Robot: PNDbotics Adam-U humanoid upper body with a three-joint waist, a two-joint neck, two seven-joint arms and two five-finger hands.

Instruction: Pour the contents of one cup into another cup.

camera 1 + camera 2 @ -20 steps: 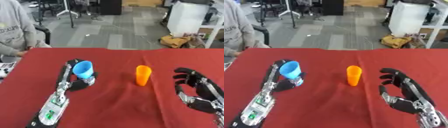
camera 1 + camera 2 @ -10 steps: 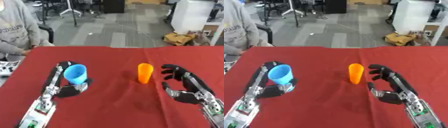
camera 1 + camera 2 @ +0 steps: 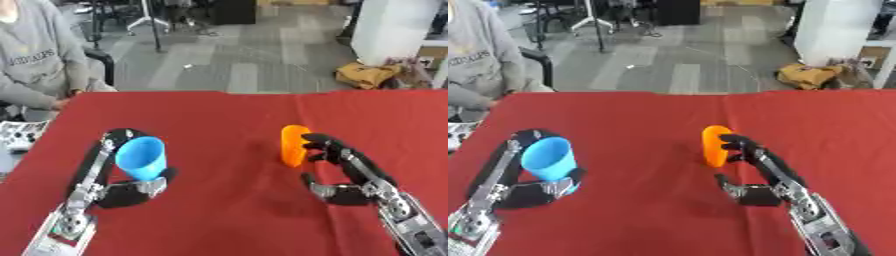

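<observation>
Right hand [image 3: 346, 167] spread wide, fingertips at the right flank of the orange cup [image 3: 293, 145], thumb low and apart; nothing gripped yet, and contact cannot be made out. The pose reads as an approach for a side wrap, leaving the cup's mouth free to tip. Orange cup stands upright mid-table on the red cloth [image 3: 227, 115]. Well to its left, left hand [image 3: 131, 190] holds the blue cup [image 3: 142, 158] tilted, mouth up and leaning left, likely presented as the receiver.

Blue cup [image 3: 142, 157] tilted at left; orange cup [image 3: 293, 145] upright, well apart.
</observation>
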